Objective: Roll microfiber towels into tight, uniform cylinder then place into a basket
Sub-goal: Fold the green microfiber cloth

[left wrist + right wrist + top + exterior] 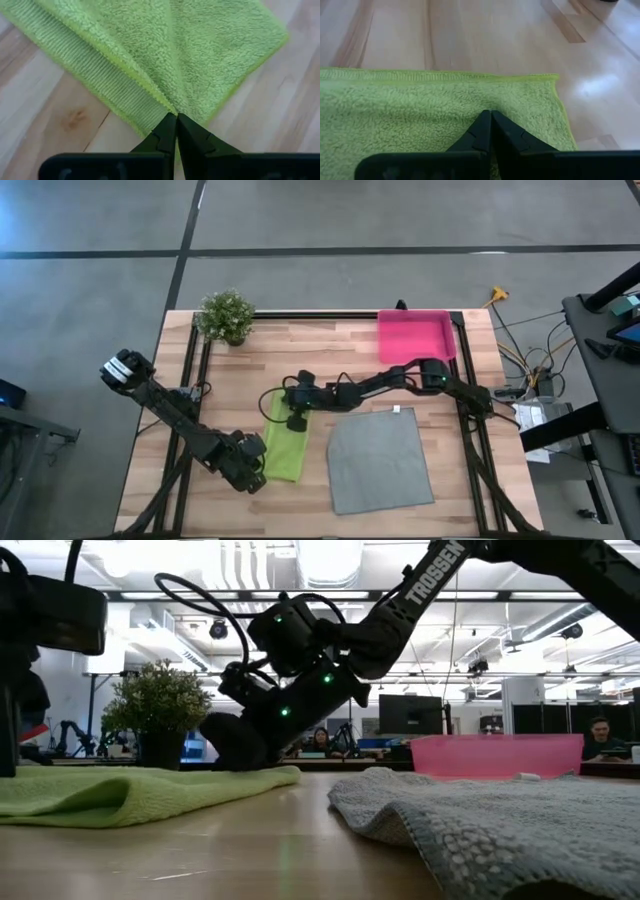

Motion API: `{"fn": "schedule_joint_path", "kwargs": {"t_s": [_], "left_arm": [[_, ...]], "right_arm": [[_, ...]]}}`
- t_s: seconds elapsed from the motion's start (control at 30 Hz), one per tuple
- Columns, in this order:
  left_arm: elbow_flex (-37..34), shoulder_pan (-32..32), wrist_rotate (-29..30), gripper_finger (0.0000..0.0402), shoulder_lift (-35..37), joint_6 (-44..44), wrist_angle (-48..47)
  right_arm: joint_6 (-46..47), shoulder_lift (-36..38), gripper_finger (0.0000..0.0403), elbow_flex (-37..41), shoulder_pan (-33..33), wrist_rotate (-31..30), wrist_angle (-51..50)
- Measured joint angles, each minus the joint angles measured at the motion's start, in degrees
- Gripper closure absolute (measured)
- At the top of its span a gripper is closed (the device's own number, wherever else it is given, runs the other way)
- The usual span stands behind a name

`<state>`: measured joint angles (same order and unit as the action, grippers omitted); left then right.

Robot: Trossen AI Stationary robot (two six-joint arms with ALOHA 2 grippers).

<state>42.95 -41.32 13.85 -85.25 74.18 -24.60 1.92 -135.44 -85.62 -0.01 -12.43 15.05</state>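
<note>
The lime green towel (283, 442) lies on the table left of centre, folded into a narrow strip that runs from near to far. My left gripper (256, 472) is shut at the strip's near left end. My right gripper (294, 410) is shut at its far end. The right gripper also shows low over the towel in the low view (240, 745). The grey towel (380, 460) lies flat and spread on the table to the right of the strip, touched by neither gripper. The pink basket (415, 335) stands at the far right. My left gripper is shut on the green towel at its near edge (165, 102), where the hems of several layers run together at the fingertips. The fingers come in low from the far left. The towel lies on the table. My right gripper is shut on the green towel's top surface (470, 107), a little in from the far edge (445, 76). The fingers slant down from the table's right. Whether they pinch a layer or only press on it, I cannot tell. The towel lies flat under them.
A small potted plant (226, 316) stands at the far left corner. Bare wood shows between the strip and the left edge (215, 400) and along the near edge. Black frame rails run along the table's sides.
</note>
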Motion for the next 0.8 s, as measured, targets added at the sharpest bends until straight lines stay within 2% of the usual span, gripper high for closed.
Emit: {"fn": "schedule_joint_path", "kwargs": {"t_s": [0.17, 0.4, 0.67, 0.8], "left_arm": [[0.1, 0.0, -0.1, 0.0402, 0.7, 0.1, -1.3], [-0.7, 0.0, -0.3, 0.0402, 0.9, 2.0, -5.4], [-1.1, 0.0, -0.3, 0.0402, 0.9, 2.0, -5.4], [-1.3, 0.0, -0.2, 0.0402, 0.0, 1.4, -5.4]], "right_arm": [[-1.4, -1.2, 0.0394, -0.1, 0.4, 0.5, 3.2], [-6.2, 0.1, 0.0394, 0.0, 1.7, 0.6, 2.6], [-16.8, 3.9, 0.0394, 1.7, 5.5, 0.8, -2.0], [-22.1, 8.9, 0.0394, 4.9, 8.7, 0.9, -2.9]]}}
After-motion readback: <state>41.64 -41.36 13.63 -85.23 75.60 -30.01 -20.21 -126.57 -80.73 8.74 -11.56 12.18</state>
